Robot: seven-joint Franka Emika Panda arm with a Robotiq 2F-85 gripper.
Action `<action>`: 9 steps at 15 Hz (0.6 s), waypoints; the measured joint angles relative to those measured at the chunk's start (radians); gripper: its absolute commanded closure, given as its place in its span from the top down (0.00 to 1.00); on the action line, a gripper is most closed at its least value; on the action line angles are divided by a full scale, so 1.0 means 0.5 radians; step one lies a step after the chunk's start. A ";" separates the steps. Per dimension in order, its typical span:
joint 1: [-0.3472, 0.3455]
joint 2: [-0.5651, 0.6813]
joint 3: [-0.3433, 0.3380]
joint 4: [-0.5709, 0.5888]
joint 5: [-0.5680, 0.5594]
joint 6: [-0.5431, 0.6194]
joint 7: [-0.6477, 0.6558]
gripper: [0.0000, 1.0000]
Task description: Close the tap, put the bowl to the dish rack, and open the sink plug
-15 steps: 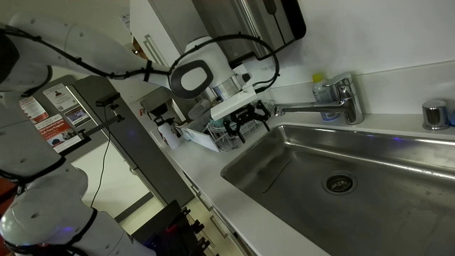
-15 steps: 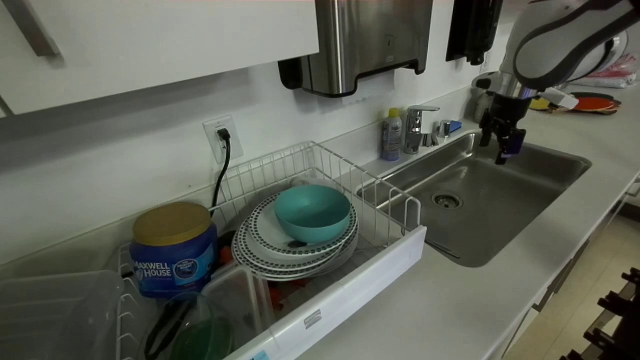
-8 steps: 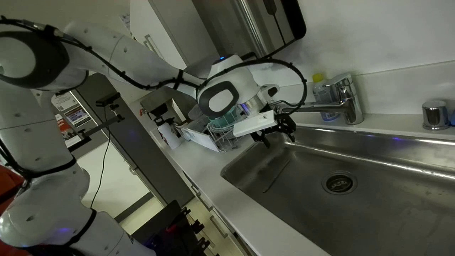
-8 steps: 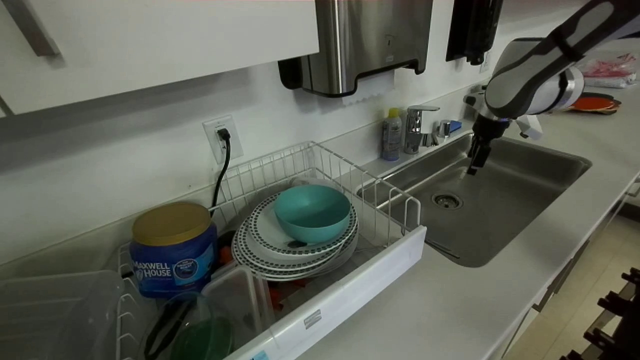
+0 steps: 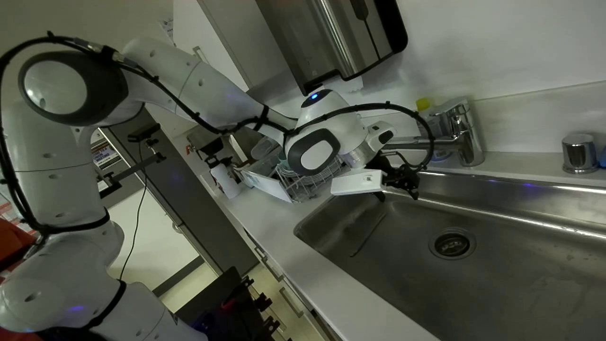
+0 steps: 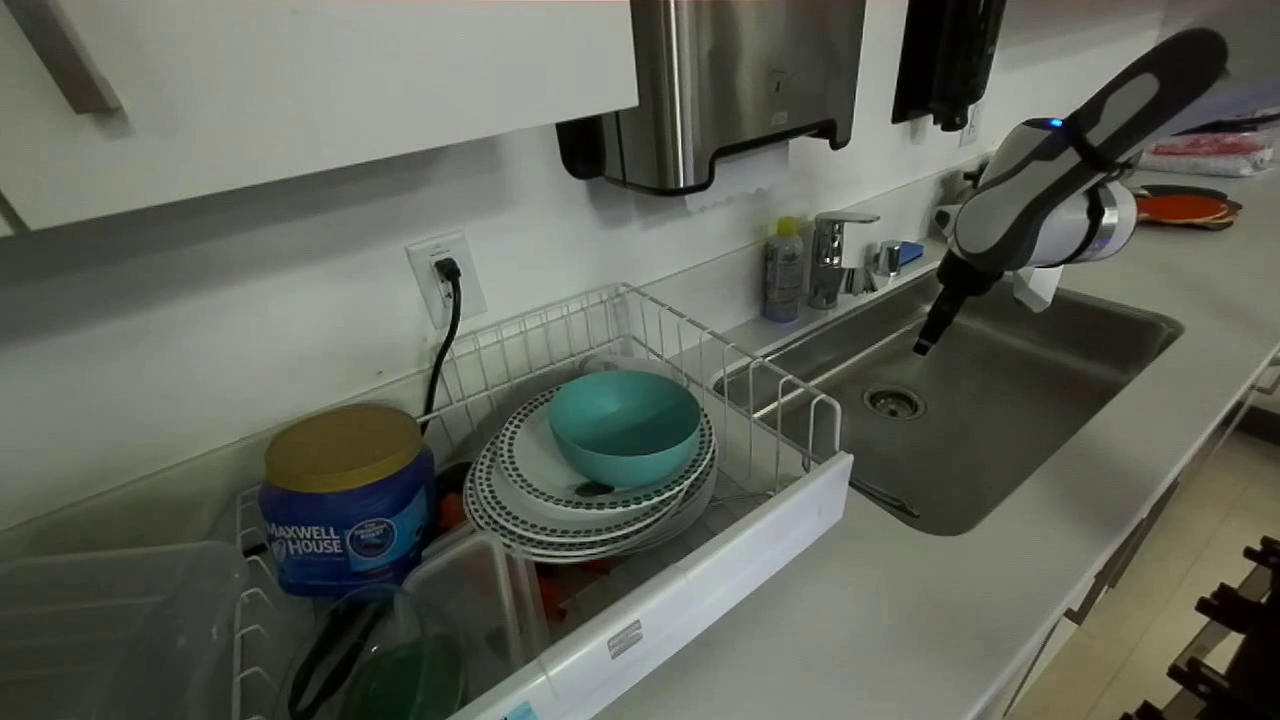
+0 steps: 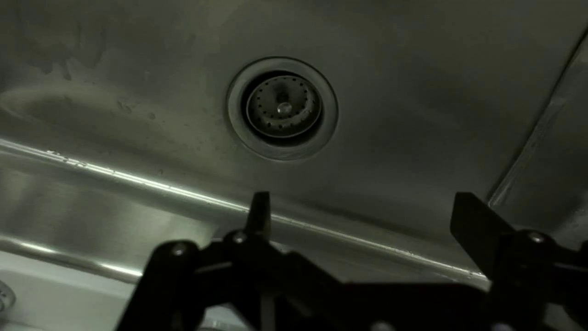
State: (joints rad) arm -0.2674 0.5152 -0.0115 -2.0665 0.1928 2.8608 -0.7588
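Observation:
The chrome tap (image 5: 466,137) stands behind the sink; it also shows in an exterior view (image 6: 828,260), its lever flat on top. The teal bowl (image 6: 625,430) sits on stacked plates inside the dish rack (image 6: 735,375), a wire basket whose edge also shows in an exterior view (image 5: 307,187). The round sink plug (image 7: 284,108) sits in the drain, its small knob facing up; it shows in both exterior views (image 5: 452,245) (image 6: 895,402). My gripper (image 5: 398,195) is open and empty above the sink, apart from the plug. Its fingers (image 7: 363,195) stand wide apart in the wrist view.
The steel sink (image 5: 388,293) has raised walls and a counter edge around it. A yellow-capped bottle (image 6: 784,270) stands beside the tap. A small chrome fitting (image 5: 580,152) stands farther along. A paper towel dispenser (image 6: 740,90) hangs above. A coffee tub (image 6: 345,500) is in the rack.
My gripper has moved away from the rack side and the tap's spout end, lower and over the sink, closer to the drain. The wrist has turned. Bowl, plug and tap have not moved.

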 measured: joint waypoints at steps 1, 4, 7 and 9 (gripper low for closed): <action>0.000 -0.001 0.003 0.000 -0.002 0.000 0.000 1.00; 0.000 -0.001 0.005 0.000 -0.004 0.000 0.000 1.00; -0.013 0.012 0.011 0.003 -0.079 0.000 0.056 1.00; -0.014 0.051 -0.004 0.028 -0.160 0.000 0.171 1.00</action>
State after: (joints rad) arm -0.2744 0.5405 -0.0134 -2.0522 0.1131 2.8609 -0.6730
